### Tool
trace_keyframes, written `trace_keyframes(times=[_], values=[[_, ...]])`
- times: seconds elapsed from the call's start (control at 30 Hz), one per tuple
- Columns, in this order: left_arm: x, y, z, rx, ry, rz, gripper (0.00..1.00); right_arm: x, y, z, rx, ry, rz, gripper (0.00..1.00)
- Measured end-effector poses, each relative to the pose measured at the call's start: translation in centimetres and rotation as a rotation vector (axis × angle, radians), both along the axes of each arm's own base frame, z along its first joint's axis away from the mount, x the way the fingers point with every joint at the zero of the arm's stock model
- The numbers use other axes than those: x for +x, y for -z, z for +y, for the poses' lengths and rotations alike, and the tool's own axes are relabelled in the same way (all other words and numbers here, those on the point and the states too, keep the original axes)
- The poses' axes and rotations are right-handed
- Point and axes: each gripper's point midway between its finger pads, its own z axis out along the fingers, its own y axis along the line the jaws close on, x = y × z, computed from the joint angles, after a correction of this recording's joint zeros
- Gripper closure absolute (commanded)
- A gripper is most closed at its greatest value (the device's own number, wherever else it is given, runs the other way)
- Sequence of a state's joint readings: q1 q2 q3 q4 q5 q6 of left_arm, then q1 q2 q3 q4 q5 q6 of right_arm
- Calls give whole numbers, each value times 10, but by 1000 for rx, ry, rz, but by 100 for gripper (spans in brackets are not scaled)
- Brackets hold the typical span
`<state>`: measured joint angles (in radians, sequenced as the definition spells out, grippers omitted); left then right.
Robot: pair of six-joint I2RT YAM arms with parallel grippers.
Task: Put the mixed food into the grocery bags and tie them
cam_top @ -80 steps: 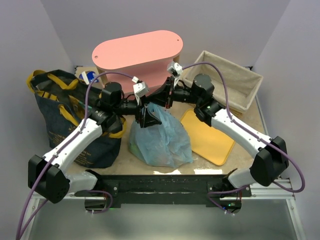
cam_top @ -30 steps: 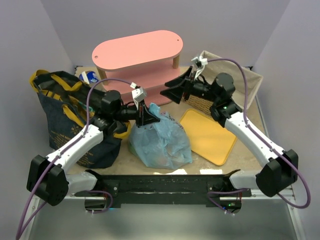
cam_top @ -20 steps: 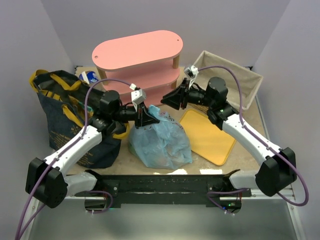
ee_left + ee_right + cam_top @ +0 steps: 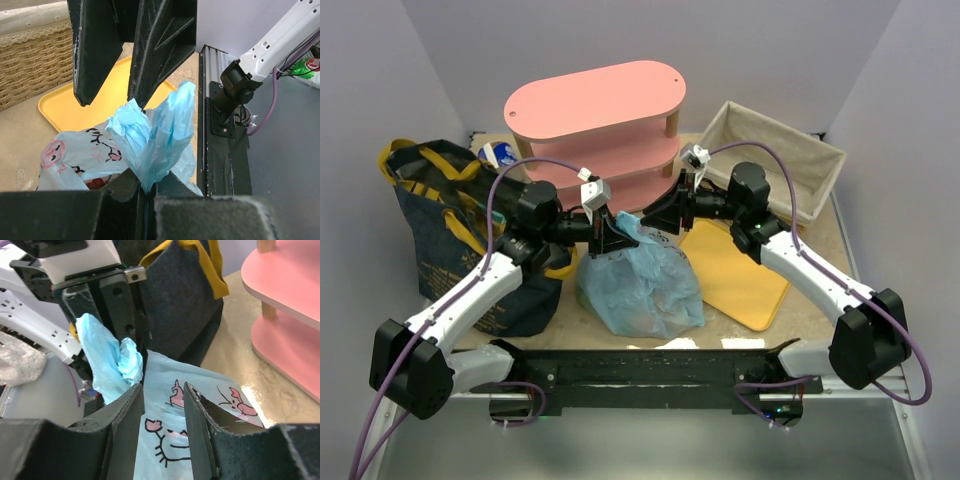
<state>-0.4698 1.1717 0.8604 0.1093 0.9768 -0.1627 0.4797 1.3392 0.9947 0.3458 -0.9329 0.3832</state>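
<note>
The light-blue plastic grocery bag [image 4: 645, 285] printed with pink cartoon figures sits bulging at the table's front centre. My left gripper [image 4: 605, 232] is shut on its bunched handle [image 4: 155, 135], which sticks up from between the fingers [image 4: 147, 184]. Something red [image 4: 92, 181] shows through the plastic. My right gripper [image 4: 660, 215] hangs open just over the bag's top, facing the left gripper, with only the bag's printed side [image 4: 165, 440] seen between its fingers [image 4: 164, 387]. The navy denim tote [image 4: 440, 240] with yellow handles stands at the left. No other food shows.
A pink three-tier shelf [image 4: 590, 105] stands at the back. The lined wicker basket [image 4: 790, 160] is at the back right. A yellow tray [image 4: 735, 275] lies right of the blue bag. A blue-and-white roll [image 4: 500, 153] sits behind the tote.
My right gripper has swung left and down from near the basket to the blue bag's top, its jaws now part open. The left gripper has closed on the handle.
</note>
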Motion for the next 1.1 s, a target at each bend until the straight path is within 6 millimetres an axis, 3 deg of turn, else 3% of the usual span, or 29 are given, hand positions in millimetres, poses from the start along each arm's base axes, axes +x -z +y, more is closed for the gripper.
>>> trace_keyframes(times=[0.63,0.73,0.87,0.9,1.03,1.1], values=[[-2,0,0,-2,10,1,100,-19,-10,17,28,-83,-22,53],[-2,0,0,-2,12,2,100,-21,-8,25,25,-105,-19,63],[-2,0,0,-1,10,3,99,-23,-3,31,17,-121,-9,88],[-2,1,0,2,8,7,93,-23,-3,32,16,-122,-9,91],[0,3,2,14,-11,4,54,-22,-2,32,13,-112,-8,100],[1,4,3,22,-20,-6,46,-19,0,32,6,-94,-1,100]])
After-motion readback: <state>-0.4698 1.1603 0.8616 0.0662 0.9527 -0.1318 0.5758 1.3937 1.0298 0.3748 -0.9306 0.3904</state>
